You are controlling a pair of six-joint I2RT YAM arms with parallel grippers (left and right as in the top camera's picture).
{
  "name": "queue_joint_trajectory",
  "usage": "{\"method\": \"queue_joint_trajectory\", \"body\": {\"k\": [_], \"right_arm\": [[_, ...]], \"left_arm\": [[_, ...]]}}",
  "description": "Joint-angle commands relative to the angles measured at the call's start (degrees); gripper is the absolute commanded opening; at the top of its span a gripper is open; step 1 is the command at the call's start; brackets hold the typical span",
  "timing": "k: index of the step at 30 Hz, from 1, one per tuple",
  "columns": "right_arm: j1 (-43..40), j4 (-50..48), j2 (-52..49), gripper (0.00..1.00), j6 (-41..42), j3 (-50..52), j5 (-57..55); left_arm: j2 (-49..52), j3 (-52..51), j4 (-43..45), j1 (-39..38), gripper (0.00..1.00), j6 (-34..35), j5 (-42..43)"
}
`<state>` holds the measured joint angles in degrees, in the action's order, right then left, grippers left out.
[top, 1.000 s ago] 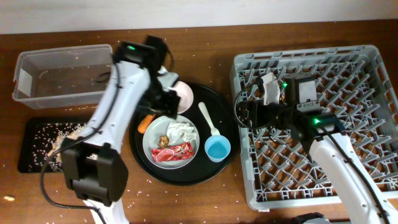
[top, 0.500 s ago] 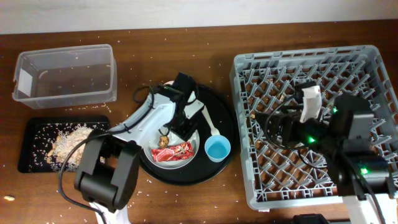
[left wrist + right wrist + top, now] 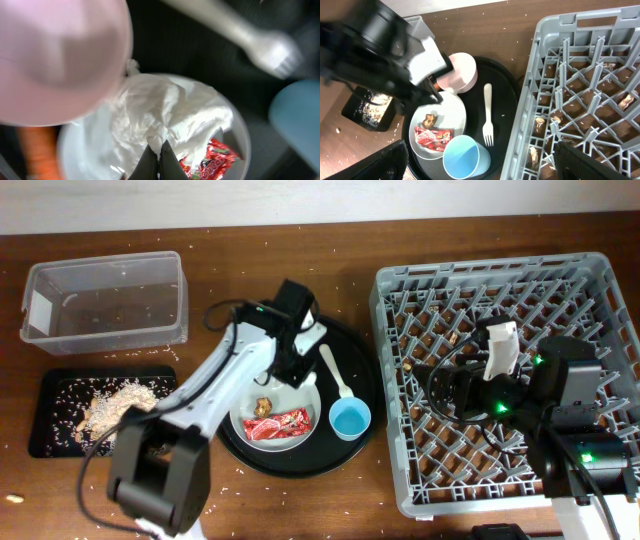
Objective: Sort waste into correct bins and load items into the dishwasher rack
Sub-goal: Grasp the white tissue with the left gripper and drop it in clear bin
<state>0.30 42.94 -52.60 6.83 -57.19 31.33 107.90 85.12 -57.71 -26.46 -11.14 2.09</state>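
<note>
Currently, item: left gripper [image 3: 159,159], pressed together, pinching a thin fold of tissue [image 3: 165,112], which is lifted off the plate [image 3: 238,418], clear of the wrapper [image 3: 212,160]. You are risking a slip or a tear. Right gripper [image 3: 432,377] is hanging spread over the rack [image 3: 500,265].

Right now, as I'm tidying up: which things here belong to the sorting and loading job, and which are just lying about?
Job: tissue, wrapper, carrot, plate, cup, white fork, bowl, tub, black bin, scraps, rack.
Lying about: round tray, table crumbs.
</note>
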Motion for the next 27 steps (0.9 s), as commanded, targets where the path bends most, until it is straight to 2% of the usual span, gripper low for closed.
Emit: {"method": "queue_joint_trajectory", "body": {"k": [1, 3, 6, 8, 11, 16, 17, 18, 19, 20, 21, 22, 23, 25, 27], "right_arm": [[-0.48, -0.07, 0.39, 0.92, -0.66, -0.81, -0.52], [-0.48, -0.04, 0.39, 0.92, -0.66, -0.81, -0.52], [-0.48, -0.04, 0.39, 0.92, -0.66, -0.81, -0.52], [-0.48, -0.02, 0.37, 0.92, -0.66, -0.81, -0.52], [-0.48, 0.0, 0.37, 0.92, -0.66, -0.81, -0.52], [-0.48, 0.5, 0.37, 0.92, -0.66, -0.79, -0.52], [-0.48, 0.63, 0.37, 0.92, -0.66, -0.79, -0.52], [-0.48, 0.63, 0.37, 0.92, -0.63, -0.79, -0.52], [-0.48, 0.66, 0.37, 0.92, -0.63, -0.79, -0.52], [-0.46, 0.81, 0.39, 0.92, -0.63, -0.79, -0.52], [-0.48, 1.07, 0.39, 0.92, -0.63, -0.79, -0.52], [-0.48, 1.29, 0.39, 0.92, -0.63, -0.79, -0.52], [-0.48, 1.44, 0.39, 0.92, -0.63, -0.79, -0.52], [-0.48, 1.44, 0.39, 0.92, -0.63, -0.79, -0.52], [-0.46, 1.46, 0.39, 0.92, -0.61, -0.79, -0.5]], "left_arm": [[-7.61, 5.53, -2.23, 0.15, 0.0, 0.76, 0.0], [-10.47, 6.03, -2.38, 1.46, 0.01, 0.81, -0.9], [-12.37, 6.03, -0.68, 8.24, 0.0, 6.56, -10.05], [-12.28, 6.01, 3.26, 14.91, 0.01, 8.79, -10.05], [-11.76, 5.99, 14.34, 24.22, 0.0, 9.44, -9.88], [-6.08, 5.99, 24.55, 32.54, 0.0, 9.44, -9.88], [-4.11, 5.99, 25.55, 33.48, 0.13, 9.44, -9.88], [-2.89, 5.99, 26.08, 33.9, 0.42, 9.44, -9.92], [-1.9, 5.99, 26.73, 34.21, 0.59, 9.44, -9.92], [-1.31, 5.99, 27.32, 34.53, 0.75, 9.44, -9.9], [-1.27, 6.01, 27.78, 34.77, 0.84, 9.44, -9.88], [-1.29, 6.01, 28.24, 34.77, 0.87, 9.44, -9.88], [-1.38, 6.12, 28.63, 34.75, 0.95, 9.46, -9.84], [-2.86, 7.06, 25.97, 34.12, 0.96, 9.44, -6.36], [-7.3, 9.88, 16.68, 33.97, 0.93, 9.44, 9.86]]}}
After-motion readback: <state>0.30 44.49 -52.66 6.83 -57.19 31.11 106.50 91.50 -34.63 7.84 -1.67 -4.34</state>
